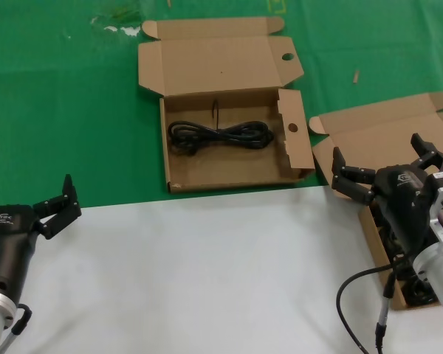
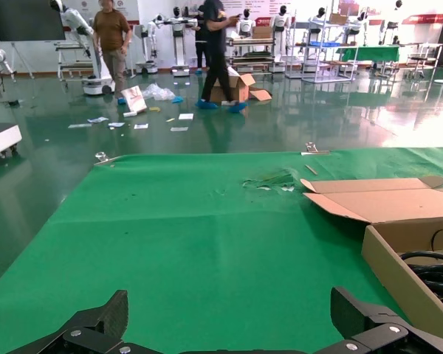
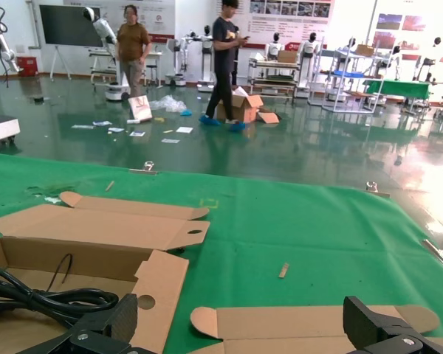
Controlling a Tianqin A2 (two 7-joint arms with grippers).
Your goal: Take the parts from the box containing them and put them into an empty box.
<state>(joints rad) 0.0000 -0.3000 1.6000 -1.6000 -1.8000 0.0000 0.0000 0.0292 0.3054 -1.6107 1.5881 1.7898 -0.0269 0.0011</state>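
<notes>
Parts transfer: one cable bundle (image 1: 220,136) lies in holed box (image 1: 300,147), centre desk (image 1: 207,273).
R gripper (image 1: 387,171) open, empty, above plain-lid source box (image 1: 369,136); L gripper (image 1: 57,209) open, idle near-left. Next, prob: R descends, grabs another bundle.

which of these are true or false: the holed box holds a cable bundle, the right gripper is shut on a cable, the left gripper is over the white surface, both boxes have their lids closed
1. The box with round punched holes holds a black cable bundle. True.
2. The right gripper is shut on a cable. False: its fingers are spread and hold nothing; it hangs above the plain-lidded box at the right.
3. The left gripper is over the white surface. True; it is open and holds nothing.
4. Both boxes have their lids closed. False: both lids are folded back and open.
</notes>
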